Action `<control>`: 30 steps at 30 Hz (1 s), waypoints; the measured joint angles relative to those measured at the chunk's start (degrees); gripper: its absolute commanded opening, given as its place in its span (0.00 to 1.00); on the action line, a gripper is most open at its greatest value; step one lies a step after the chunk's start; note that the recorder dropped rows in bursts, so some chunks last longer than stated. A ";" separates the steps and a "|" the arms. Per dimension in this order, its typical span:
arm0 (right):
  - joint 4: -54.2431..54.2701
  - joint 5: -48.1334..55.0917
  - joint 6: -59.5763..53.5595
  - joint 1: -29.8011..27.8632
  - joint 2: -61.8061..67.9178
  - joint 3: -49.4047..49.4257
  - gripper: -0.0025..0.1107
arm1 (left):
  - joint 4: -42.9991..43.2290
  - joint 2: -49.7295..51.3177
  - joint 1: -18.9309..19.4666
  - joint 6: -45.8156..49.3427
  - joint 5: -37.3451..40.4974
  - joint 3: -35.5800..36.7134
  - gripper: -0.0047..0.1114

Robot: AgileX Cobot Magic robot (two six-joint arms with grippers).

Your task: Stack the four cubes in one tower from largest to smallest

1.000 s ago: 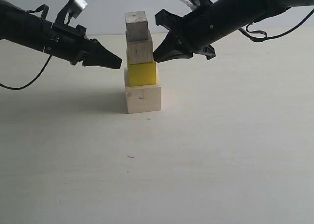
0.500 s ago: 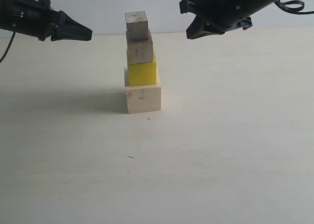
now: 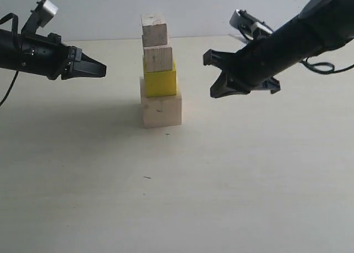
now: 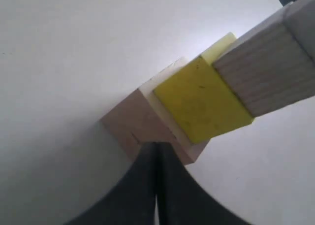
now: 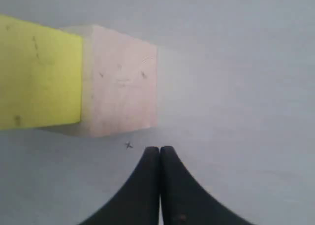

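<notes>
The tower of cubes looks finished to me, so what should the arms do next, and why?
Probably back both arms away. The large wood cube, yellow cube, medium wood cube and smallest wood cube stand stacked in order. The left gripper and right gripper are shut, empty and clear of them; any touch risks a topple.

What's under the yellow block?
The big wooden cube sits under the yellow cube, resting on the table. Most of its top face is covered by the yellow cube, so that cannot be seen.

Three bare-wood cubes, one yellow cube, two end effectors, perhaps two tiny marks.
</notes>
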 measured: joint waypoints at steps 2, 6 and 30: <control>6.85 1.59 -5.46 0.00 1.84 1.16 0.02 | -0.34 0.00 0.00 0.44 -0.08 0.23 0.04; 15.29 3.68 -10.60 0.00 4.66 1.42 0.02 | -0.72 0.00 -0.11 0.88 -0.12 0.34 0.04; 21.48 5.89 -15.87 0.12 6.70 1.42 0.02 | -2.78 0.00 -0.11 3.08 -0.12 0.34 0.04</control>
